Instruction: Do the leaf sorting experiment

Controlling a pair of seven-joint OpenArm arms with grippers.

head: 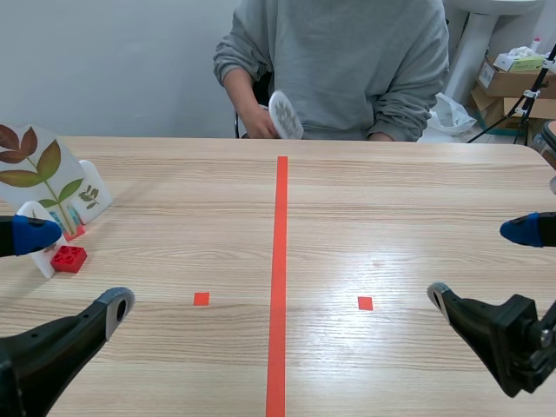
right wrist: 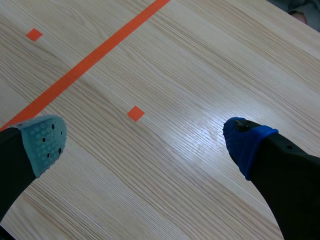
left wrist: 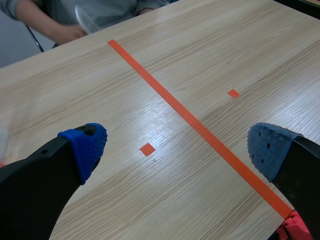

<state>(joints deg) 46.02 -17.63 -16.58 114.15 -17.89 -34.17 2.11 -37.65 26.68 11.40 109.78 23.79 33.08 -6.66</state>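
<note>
L tool (head: 76, 270) open, pads wide apart, nothing btwn them, well above the desk (head: 391, 200) at near-left edge. R tool (head: 480, 262) also open and holding nothing, well above the desk at near-right edge; its wrist view shows only bare wood and tape marks under it. Both tools well apart, one each side of the orange-red line (head: 280, 261) running down the desk's middle. Task items sit at far left of desk: big leaf card (head: 39, 178) standing upright w/ brown and green leaves printed on it, small leaf card (head: 91, 195) just beside it. Red block (head: 69, 258) in front of them, close to L tool's blue pad. White piece (head: 39, 256) touching or just beside the block, partly hidden by that pad, can't tell what it is. Person (head: 347, 61) in grey sweatshirt sits across the desk; a hand (head: 256, 123) holds an oval white card (head: 285, 115) up above far edge. Cardboard boxes (head: 512, 82) in bg, far right.
</note>
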